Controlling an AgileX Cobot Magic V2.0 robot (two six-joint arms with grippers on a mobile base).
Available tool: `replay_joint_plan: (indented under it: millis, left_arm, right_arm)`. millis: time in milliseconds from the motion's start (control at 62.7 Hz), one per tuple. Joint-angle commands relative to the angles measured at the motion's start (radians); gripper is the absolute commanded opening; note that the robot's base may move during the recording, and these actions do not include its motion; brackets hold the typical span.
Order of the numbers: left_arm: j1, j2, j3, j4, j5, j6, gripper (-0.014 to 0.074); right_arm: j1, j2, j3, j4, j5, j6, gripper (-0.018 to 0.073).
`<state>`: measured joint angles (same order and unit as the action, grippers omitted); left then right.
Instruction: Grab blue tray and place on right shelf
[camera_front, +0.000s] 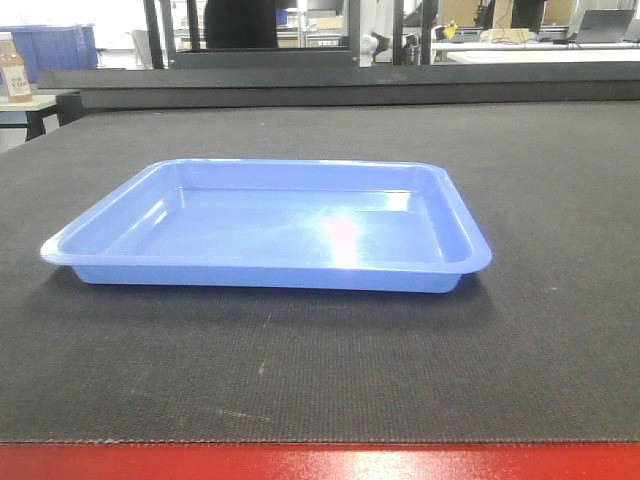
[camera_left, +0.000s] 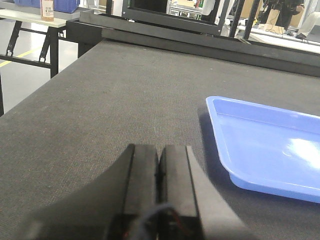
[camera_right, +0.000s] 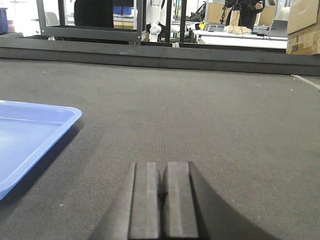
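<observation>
A dark grey woven mat (camera_front: 320, 370) covers the table, with a red edge (camera_front: 320, 462) along its near side. Beyond the far edge stand a black metal frame (camera_front: 260, 58) and workbenches in a bright workshop.

The front view alone shows the blue tray (camera_front: 260, 225) whole: it lies flat on the mat at the middle of the table, long side toward the camera, and holds nothing, only a glare spot on its glossy floor. Dark-blue bins (camera_front: 60, 45) stand at the far left; whether anything is in them cannot be told.

The left wrist view shows the left gripper (camera_left: 159, 152) low over the mat, its black fingers pressed together on nothing, the tray's corner to its right and apart from it. A bottle (camera_left: 47, 9) stands on a side table (camera_left: 30, 19). The right wrist view shows the right gripper (camera_right: 163, 167) clenched likewise and empty, the tray's other corner to its left, and cardboard boxes (camera_right: 302, 25) at far right.
</observation>
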<state>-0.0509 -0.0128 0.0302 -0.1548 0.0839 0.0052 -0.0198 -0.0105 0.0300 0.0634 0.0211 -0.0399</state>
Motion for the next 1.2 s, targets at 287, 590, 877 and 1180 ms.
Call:
replay_joint_plan:
  millis: [287, 590, 877, 1180]
  left_arm:
    - [-0.001, -0.013, 0.029, -0.01, -0.084, 0.001, -0.0048]
    - [-0.001, -0.013, 0.029, -0.01, -0.093, 0.001, -0.0048]
    - [-0.001, 0.033, -0.161, 0.025, -0.084, 0.002, -0.0048]
    - [-0.003, 0.407, -0.69, 0.092, 0.338, 0.004, 0.0256]
  right_arm:
    - [0.002, -0.02, -0.023, 0.0, -0.087, -0.007, 0.0051]
    - [0.002, -0.02, -0.024, 0.0, -0.122, -0.007, 0.0051]
    - [0.002, -0.019, -0.156, 0.047, -0.118, 0.017, 0.0051]
    - [0.002, 0.25, -0.546, 0.046, 0.133, 0.016, 0.049]
